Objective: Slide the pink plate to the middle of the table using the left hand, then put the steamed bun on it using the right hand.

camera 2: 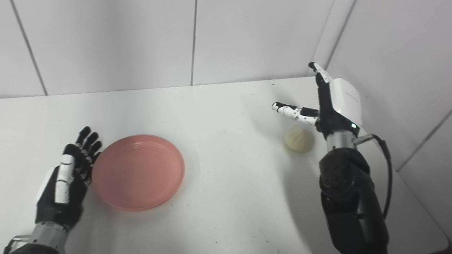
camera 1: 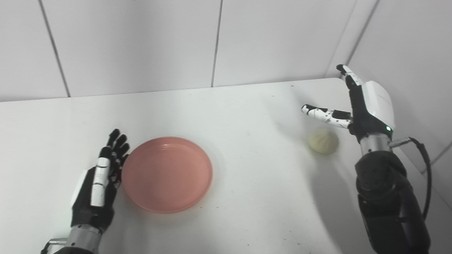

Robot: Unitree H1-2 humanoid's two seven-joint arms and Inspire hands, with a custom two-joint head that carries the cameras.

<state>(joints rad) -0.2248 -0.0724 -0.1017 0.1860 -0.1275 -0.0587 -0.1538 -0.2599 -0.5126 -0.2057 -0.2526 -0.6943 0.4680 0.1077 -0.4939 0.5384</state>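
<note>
Left hand: fingers straight and together, flat against the left rim of the pink plate (left of table centre); slide in hand, a rightward push apparently next. Right hand: spread, empty, above the steamed bun, far right of the plate.

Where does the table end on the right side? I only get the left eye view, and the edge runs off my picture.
Observer: The right eye view shows the near right corner of the table. It lies beyond the right arm, towards the picture's right edge.
Operator: Is there more table on the other side, past the left hand?
Observer: Yes. In the left eye view a wider strip of white tabletop shows to the left of the left hand.
</note>
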